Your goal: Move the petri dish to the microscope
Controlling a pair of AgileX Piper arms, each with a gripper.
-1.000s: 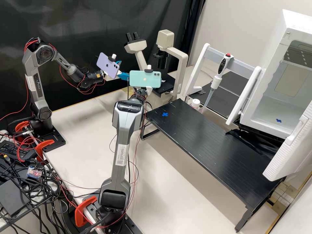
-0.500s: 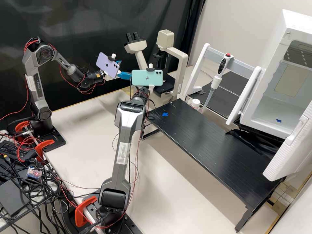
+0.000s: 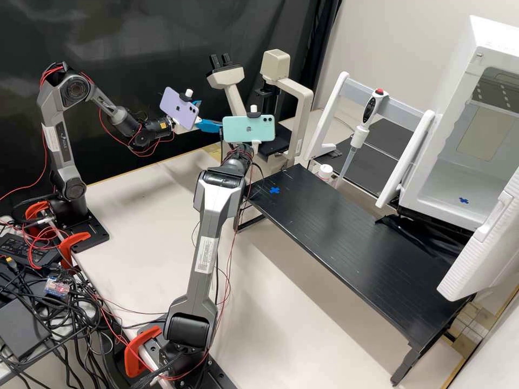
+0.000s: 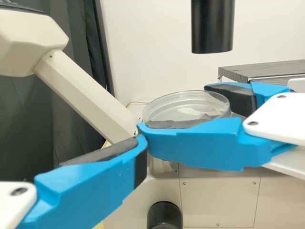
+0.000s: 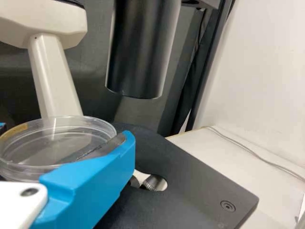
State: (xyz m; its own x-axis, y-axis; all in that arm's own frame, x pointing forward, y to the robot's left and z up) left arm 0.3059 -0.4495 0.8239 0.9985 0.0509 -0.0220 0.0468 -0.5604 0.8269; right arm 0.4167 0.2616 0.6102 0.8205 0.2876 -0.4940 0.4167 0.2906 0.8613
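Observation:
My left gripper [image 3: 208, 115] stands open in the high view, its blue fingers apart left of the microscope [image 3: 304, 102]; one finger [image 4: 90, 183] shows in the left wrist view. My right gripper [image 3: 255, 145] is behind the green phone. In the left wrist view the right gripper [image 4: 188, 109] is shut on the clear petri dish [image 4: 183, 106], roughly level between its fingers. The right wrist view has the dish [image 5: 47, 145] within the gripper [image 5: 64, 136], beside the black stage [image 5: 190, 179] and lower than the black objective tube [image 5: 140, 52].
A low black rack [image 3: 346, 232] with a blue cross stands right of the right arm. Behind it are a white pipette stand [image 3: 331, 116] with a pipette [image 3: 359, 135] and an open white incubator [image 3: 421, 183]. The microscope's slanted eyepiece tube [image 5: 55, 76] rises near the dish.
In the high view my right arm and its phone have shifted rightward and slightly up toward the microscope. The left arm holds still.

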